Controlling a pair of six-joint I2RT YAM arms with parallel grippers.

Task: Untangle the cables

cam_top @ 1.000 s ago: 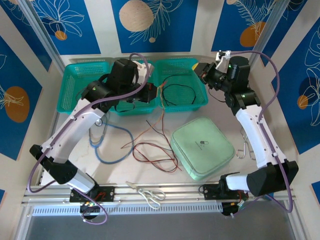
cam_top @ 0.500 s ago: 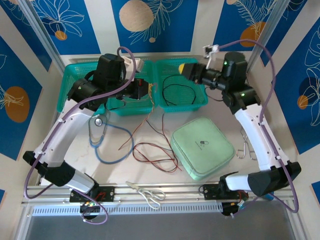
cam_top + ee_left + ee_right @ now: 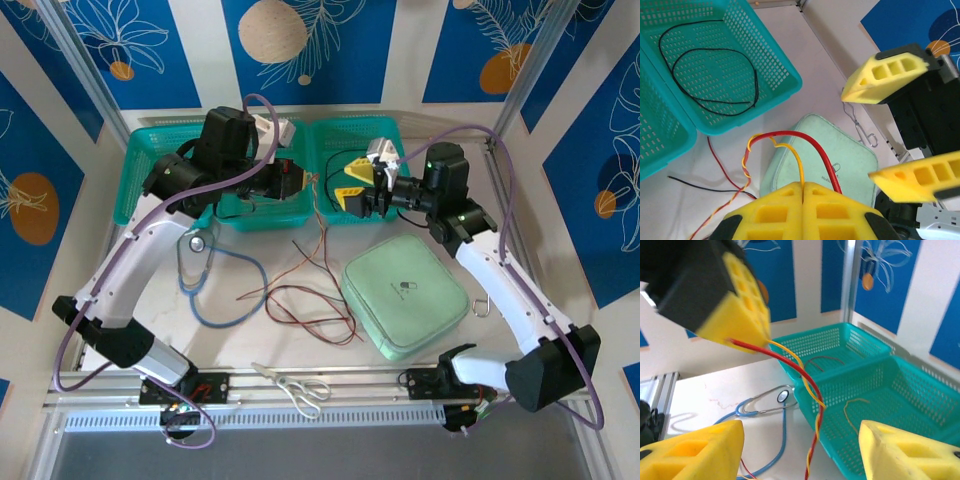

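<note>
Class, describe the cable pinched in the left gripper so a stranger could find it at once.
Find the teal baskets at the far edge of the table; the left gripper hangs where they meet, shut. From its yellow pads runs the red-and-yellow cable pair, lifted at that end, unlike the loose wires lying below.

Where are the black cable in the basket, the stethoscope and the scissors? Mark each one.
black cable (image 3: 756,90): left wrist view, right side of its loop.
stethoscope (image 3: 783,396): right wrist view, its metal disc.
scissors (image 3: 290,382): top external view, near the pivot.
</note>
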